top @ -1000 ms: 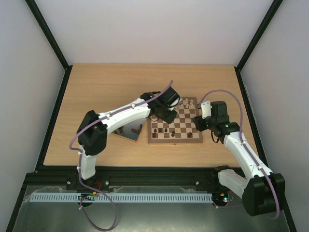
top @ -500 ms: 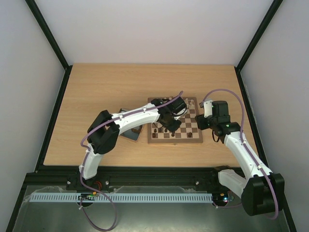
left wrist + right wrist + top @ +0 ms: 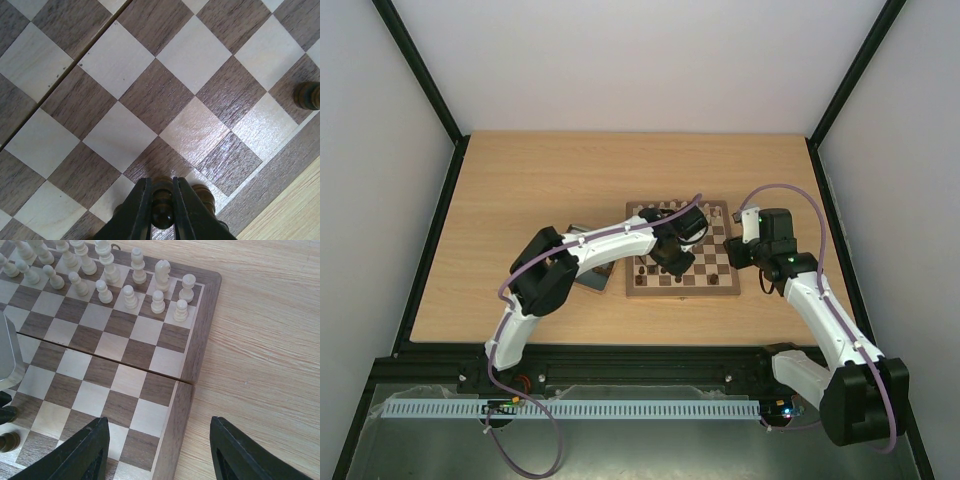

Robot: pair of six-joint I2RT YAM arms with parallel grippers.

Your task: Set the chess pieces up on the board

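Left gripper (image 3: 162, 202) has swung in from the left and now hangs low over the near rows of the board (image 3: 712, 264), pinched tight on a dark chess piece (image 3: 163, 216). Guessing it's about to set it down. Right gripper (image 3: 160, 454) hovers wide open and empty at the board's right edge.

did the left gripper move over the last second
Yes. In the top view the left gripper, shut on a chess piece, has shifted right and toward the near edge of the board.
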